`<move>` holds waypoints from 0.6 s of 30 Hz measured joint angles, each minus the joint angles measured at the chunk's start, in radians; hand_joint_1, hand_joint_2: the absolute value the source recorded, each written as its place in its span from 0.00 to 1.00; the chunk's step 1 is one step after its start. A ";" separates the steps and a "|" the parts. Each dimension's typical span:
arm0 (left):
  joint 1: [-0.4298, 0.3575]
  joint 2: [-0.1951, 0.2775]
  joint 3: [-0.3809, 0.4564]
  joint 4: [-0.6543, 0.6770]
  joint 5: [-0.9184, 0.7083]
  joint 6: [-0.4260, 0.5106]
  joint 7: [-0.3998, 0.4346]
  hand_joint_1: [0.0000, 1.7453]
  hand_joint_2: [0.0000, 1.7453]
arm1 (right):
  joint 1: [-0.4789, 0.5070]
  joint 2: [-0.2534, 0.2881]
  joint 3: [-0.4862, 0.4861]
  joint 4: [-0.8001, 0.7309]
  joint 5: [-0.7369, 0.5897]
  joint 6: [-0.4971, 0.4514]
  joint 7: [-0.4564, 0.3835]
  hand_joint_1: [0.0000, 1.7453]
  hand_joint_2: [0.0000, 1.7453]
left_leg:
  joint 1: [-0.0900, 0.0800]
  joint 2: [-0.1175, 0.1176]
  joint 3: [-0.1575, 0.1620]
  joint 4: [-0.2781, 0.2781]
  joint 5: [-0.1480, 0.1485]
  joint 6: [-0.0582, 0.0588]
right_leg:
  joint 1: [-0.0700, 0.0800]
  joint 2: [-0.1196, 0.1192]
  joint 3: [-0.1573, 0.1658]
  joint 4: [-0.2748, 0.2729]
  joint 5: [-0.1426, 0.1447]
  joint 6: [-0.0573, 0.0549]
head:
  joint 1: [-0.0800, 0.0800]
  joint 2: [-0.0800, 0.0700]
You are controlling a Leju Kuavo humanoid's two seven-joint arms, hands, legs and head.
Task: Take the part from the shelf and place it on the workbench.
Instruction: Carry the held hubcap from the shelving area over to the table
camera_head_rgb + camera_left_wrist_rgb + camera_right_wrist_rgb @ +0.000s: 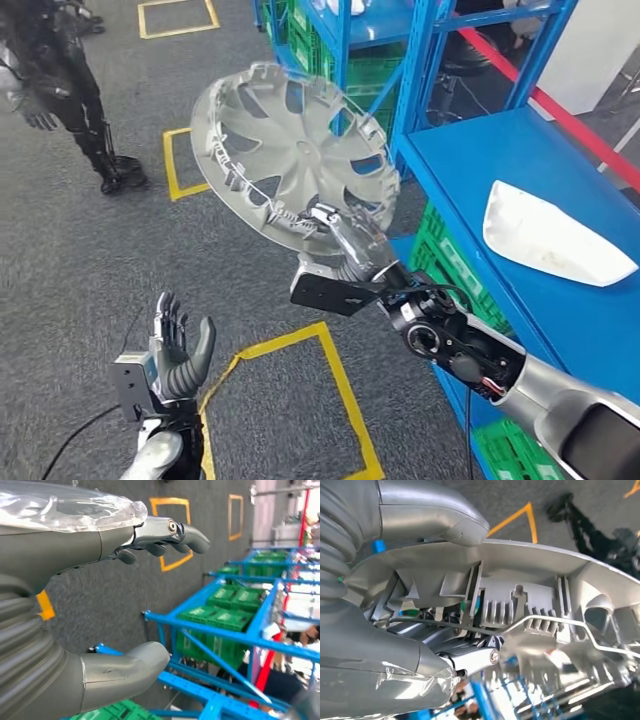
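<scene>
A round silver wheel cover (290, 155) with curved spokes hangs in the air over the grey floor, tilted, left of the blue shelf (528, 180). My right hand (343, 240) grips its near rim, thumb on one face and fingers on the other. In the right wrist view the cover's ribbed rim (531, 605) runs between my thumb and fingers (478, 657). My left hand (177, 350) is raised low on the left, fingers spread, holding nothing. The left wrist view has that hand (124, 595) with thumb and fingers well apart over the floor.
A white moulded part (551, 240) lies on the blue shelf at right. Green crates (445, 265) sit on lower shelf levels. Yellow tape squares (302, 400) mark the floor. Another dark robot (60, 90) stands at the far left.
</scene>
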 joint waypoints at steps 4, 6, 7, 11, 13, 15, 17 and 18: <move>0.004 0.001 0.000 0.000 0.000 -0.001 0.001 0.00 1.00 | -0.001 0.000 -0.001 -0.018 0.009 0.001 0.005 1.00 1.00 | 0.004 -0.004 -0.018 0.010 -0.002 -0.022 | 0.002 -0.029 0.016 -0.023 -0.002 -0.013 | -0.004 0.000; 0.003 0.002 0.000 0.000 0.000 -0.003 0.001 0.00 1.00 | -0.002 -0.001 -0.005 -0.030 0.013 0.002 0.016 1.00 1.00 | 0.000 0.072 -0.058 0.090 -0.045 -0.032 | 0.002 -0.057 0.023 -0.032 0.001 -0.024 | -0.018 0.000; 0.002 0.002 0.000 0.000 -0.001 -0.005 0.001 0.00 1.00 | -0.002 -0.001 -0.007 -0.037 0.015 0.003 0.022 1.00 1.00 | 0.000 0.106 -0.093 0.160 -0.077 -0.036 | 0.005 -0.071 0.023 -0.033 0.000 -0.028 | -0.025 0.000; 0.004 0.001 0.000 0.000 -0.003 -0.012 0.001 0.00 1.00 | -0.001 -0.005 -0.010 -0.056 0.020 0.010 0.036 1.00 1.00 | 0.009 0.130 -0.157 0.275 -0.096 -0.043 | 0.009 -0.127 0.027 -0.033 -0.007 -0.030 | -0.041 0.000; 0.004 0.002 0.000 0.000 -0.003 -0.013 0.001 0.00 1.00 | -0.001 -0.006 -0.011 -0.063 0.021 0.013 0.037 1.00 1.00 | 0.007 0.166 -0.080 0.129 -0.031 -0.040 | 0.011 -0.150 0.033 -0.033 -0.013 -0.025 | -0.052 0.000; 0.002 0.001 0.000 0.000 -0.003 -0.015 0.001 0.00 1.00 | -0.004 -0.008 -0.014 -0.070 0.021 0.015 0.038 1.00 1.00 | -0.002 0.197 -0.024 0.021 0.002 -0.027 | 0.016 -0.169 0.039 -0.033 -0.021 -0.015 | -0.057 0.000; 0.002 0.001 0.000 0.000 -0.003 -0.016 0.001 0.00 1.00 | -0.007 -0.012 -0.018 -0.077 0.022 0.017 0.042 1.00 1.00 | -0.011 0.185 -0.017 0.004 0.002 -0.013 | 0.020 -0.189 0.045 -0.034 -0.027 -0.004 | -0.053 0.000; 0.003 0.001 0.000 0.000 -0.003 -0.016 0.002 0.00 1.00 | -0.008 -0.014 -0.020 -0.080 0.022 0.018 0.044 1.00 1.00 | -0.010 0.173 -0.015 0.002 0.002 -0.007 | 0.018 -0.196 0.049 -0.034 -0.031 0.002 | -0.050 0.000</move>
